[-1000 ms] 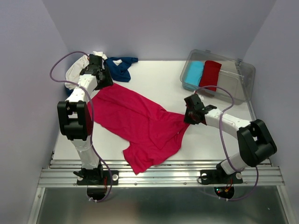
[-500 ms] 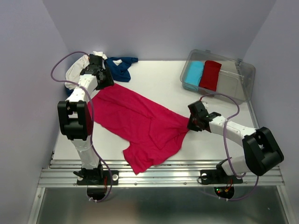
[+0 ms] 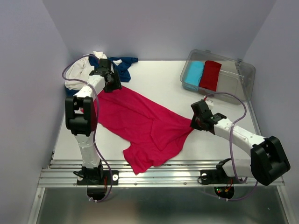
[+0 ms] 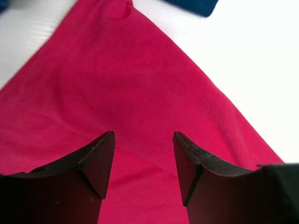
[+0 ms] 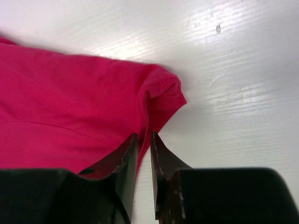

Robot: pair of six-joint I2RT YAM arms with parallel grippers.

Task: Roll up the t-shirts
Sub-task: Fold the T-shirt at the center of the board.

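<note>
I had two sets of jaws over the white desk (image 3: 159,77), and the pink-red t-shirt (image 3: 135,121) lay spread across its middle, crumpled, running from the far left down toward the near edge.

My left jaws stood wide apart at the shirt's far left corner, gripping nothing. In the left wrist view only smooth pink cloth (image 4: 117,84) showed between and under the fingers, with a scrap of the navy t-shirt (image 4: 196,4) at the top edge.

My right jaws were at the shirt's right tip, parted by just a narrow slit, with no cloth caught in it. In the right wrist view a stitched, folded-over hem (image 5: 163,91) lay on the desk just ahead of them, and the left finger overlapped the pink cloth.

The navy t-shirt (image 3: 124,69) sat bunched at the far left, touching the pink one's corner, with the cream-white t-shirt (image 3: 77,74) heaped beside it against the wall. A small white patch (image 3: 117,61) showed on the navy shirt, maybe a label, too small to read.

At the far right stood a clear plastic bin (image 3: 233,86) holding a light-blue roll (image 3: 193,73) and a darker red roll (image 3: 210,74) side by side. I saw no brand or writing that I could read
</note>
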